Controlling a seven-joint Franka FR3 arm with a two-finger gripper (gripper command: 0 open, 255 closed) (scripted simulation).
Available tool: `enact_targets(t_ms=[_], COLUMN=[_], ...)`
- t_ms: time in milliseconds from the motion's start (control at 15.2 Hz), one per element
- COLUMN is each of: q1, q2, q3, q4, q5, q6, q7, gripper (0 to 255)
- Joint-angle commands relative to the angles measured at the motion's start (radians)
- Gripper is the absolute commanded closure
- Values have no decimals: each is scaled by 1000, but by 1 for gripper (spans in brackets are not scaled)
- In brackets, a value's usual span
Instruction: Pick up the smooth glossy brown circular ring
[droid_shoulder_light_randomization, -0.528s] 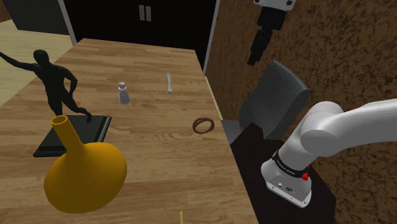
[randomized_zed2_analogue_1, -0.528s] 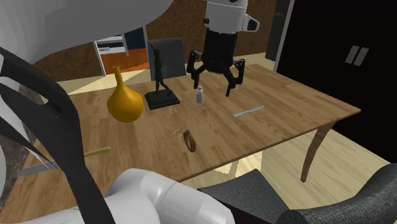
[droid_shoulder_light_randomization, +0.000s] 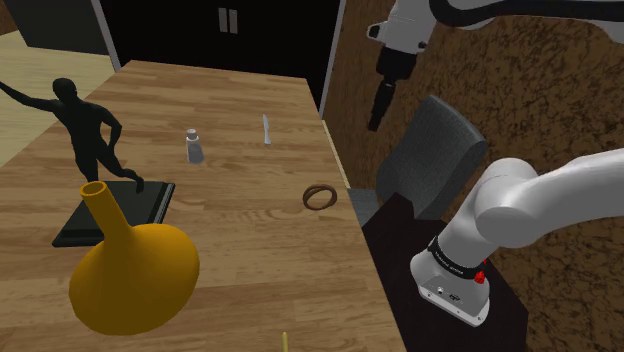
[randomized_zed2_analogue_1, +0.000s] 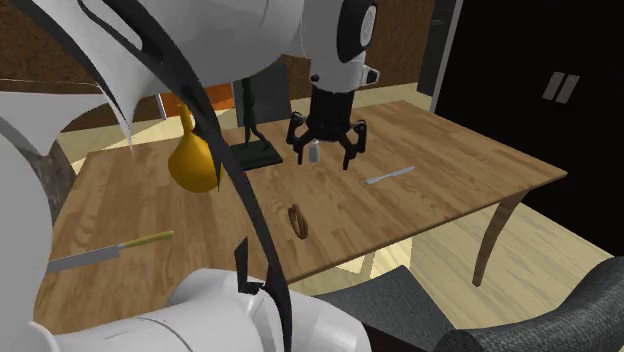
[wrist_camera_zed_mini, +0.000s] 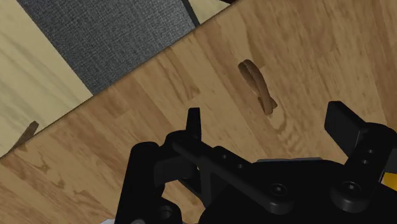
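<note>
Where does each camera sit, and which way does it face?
Shoulder view: beside the stand, looking down the table; arm and gripper show.
Second exterior view: behind the arm, facing across the table; white links loom close.
Wrist view: on the arm's end, looking down past open gripper fingers.
All three share the brown ring.

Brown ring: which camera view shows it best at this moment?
The shoulder view: the brown ring shows its whole open circle there. The second exterior view gives it as a narrow, nearly edge-on sliver; the wrist view shows it foreshortened just beyond the open gripper.
</note>
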Motion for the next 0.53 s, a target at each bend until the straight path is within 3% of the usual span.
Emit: enact_targets(t_ms=[0,462], q1=[27,118], q2=[29,164], q3=[9,40], q4=[-47,-163], q5=[2,9], q6=[82,350], q7=[-51,-215], gripper=[0,0])
